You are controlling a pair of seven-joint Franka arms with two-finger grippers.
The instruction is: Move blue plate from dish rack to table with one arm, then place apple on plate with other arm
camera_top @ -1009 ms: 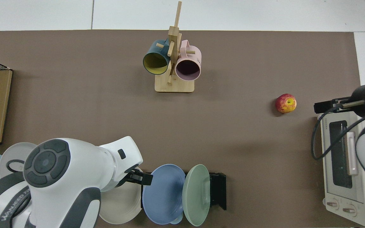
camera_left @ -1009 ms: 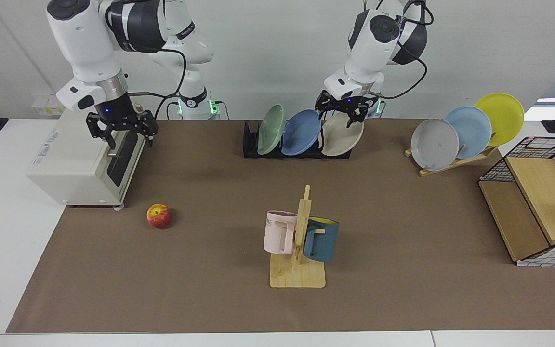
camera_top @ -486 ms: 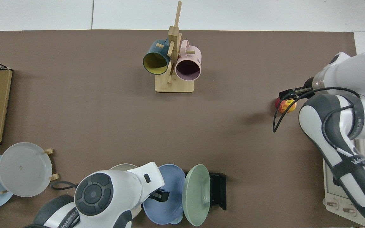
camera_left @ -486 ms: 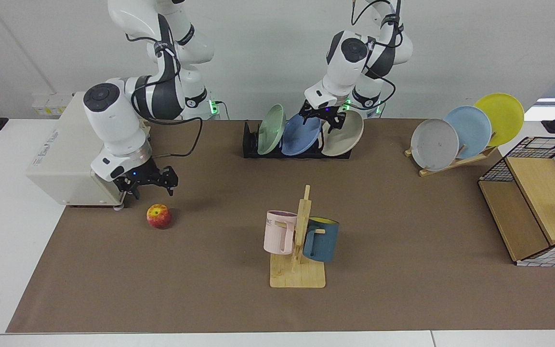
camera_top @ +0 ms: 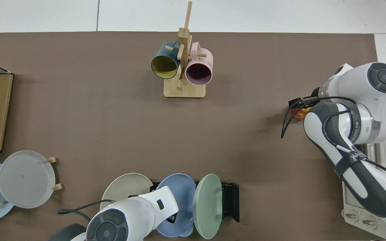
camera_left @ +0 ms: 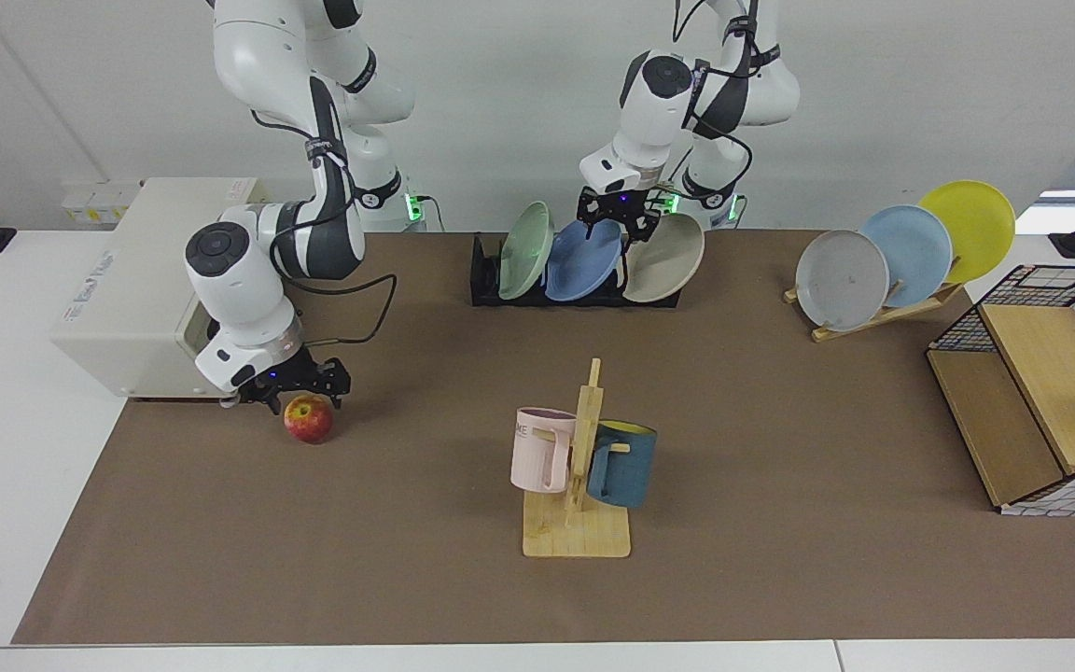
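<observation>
The blue plate (camera_left: 584, 263) stands upright in the middle slot of the black dish rack (camera_left: 484, 285), between a green plate (camera_left: 526, 250) and a beige plate (camera_left: 666, 263). My left gripper (camera_left: 620, 224) is at the blue plate's upper rim, open, with a finger on either side of the rim. The apple (camera_left: 308, 422) sits on the brown table (camera_left: 780, 485) near the oven. My right gripper (camera_left: 300, 390) hovers just over the apple, open, with its fingers spread above the top. In the top view the blue plate (camera_top: 176, 195) shows, and the right wrist hides most of the apple (camera_top: 299, 113).
A white toaster oven (camera_left: 118, 299) stands beside the right arm. A wooden mug tree (camera_left: 579, 485) with a pink and a blue mug is at the table's middle. A wooden stand (camera_left: 883, 313) holds grey, sky-blue and yellow plates. A wire-and-wood shelf (camera_left: 1032, 401) stands at the opposite end of the table from the oven.
The right gripper came down from in front of the oven to just above the apple. The left gripper shifted from the beige plate's rim to the blue plate's rim.
</observation>
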